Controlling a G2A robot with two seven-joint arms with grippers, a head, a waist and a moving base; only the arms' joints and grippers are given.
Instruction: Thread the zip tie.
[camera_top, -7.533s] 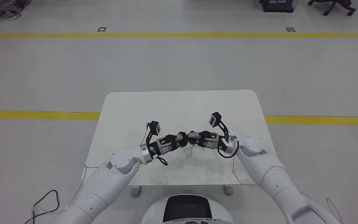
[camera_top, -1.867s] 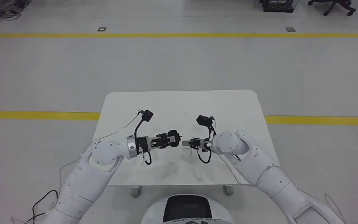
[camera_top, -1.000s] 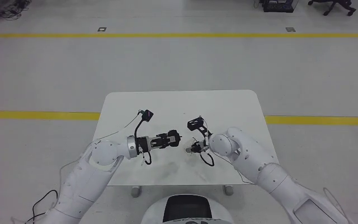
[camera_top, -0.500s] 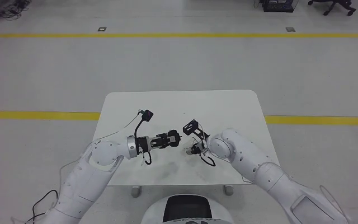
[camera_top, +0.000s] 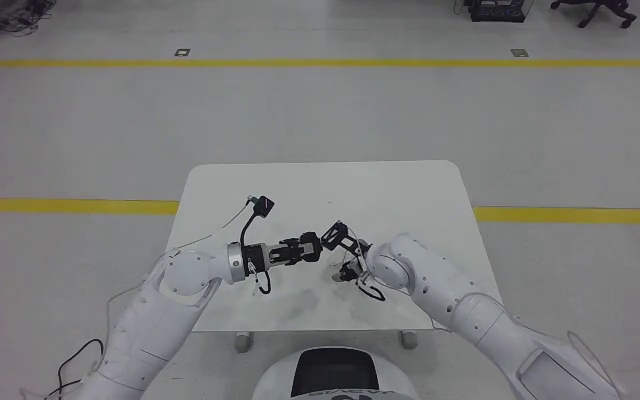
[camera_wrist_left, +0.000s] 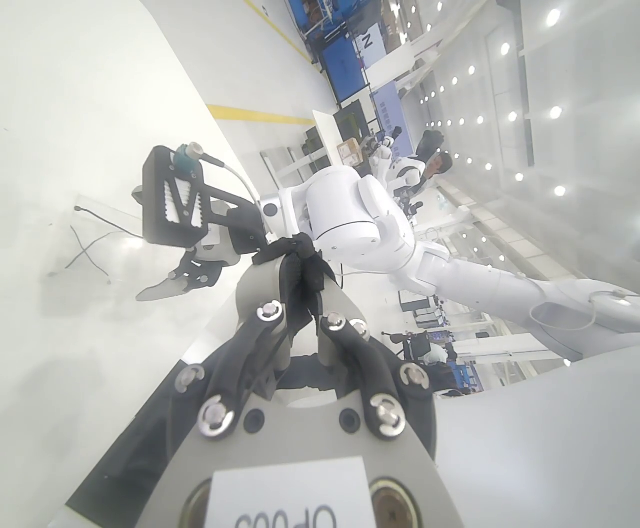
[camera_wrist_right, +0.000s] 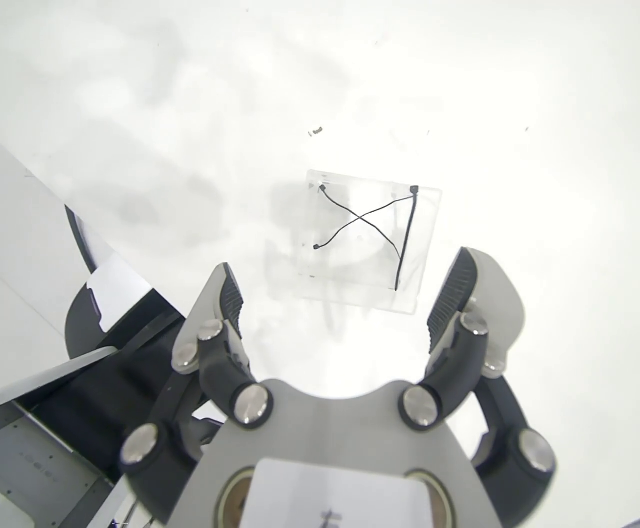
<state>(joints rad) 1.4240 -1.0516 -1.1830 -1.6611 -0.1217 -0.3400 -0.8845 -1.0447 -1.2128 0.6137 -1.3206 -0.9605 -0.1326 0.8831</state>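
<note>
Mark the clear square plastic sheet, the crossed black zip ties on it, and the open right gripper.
clear square plastic sheet (camera_wrist_right: 362, 192), right wrist view, bare patch of its surface.
crossed black zip ties (camera_wrist_right: 361, 219), right wrist view, where two cross.
right gripper (camera_wrist_right: 345, 265), right wrist view, midway between its fingertips.

Table and floor around it

A white table (camera_top: 400, 185) is placed on a grey floor (camera_top: 320, 120). The floor is crossed by a far yellow line (camera_top: 300, 63) and a near yellow line (camera_top: 80, 206). A clear square tray (camera_wrist_right: 345, 275) is laid flat on the table. A black cable (camera_top: 75, 365) is seen on the floor at the left.
</note>
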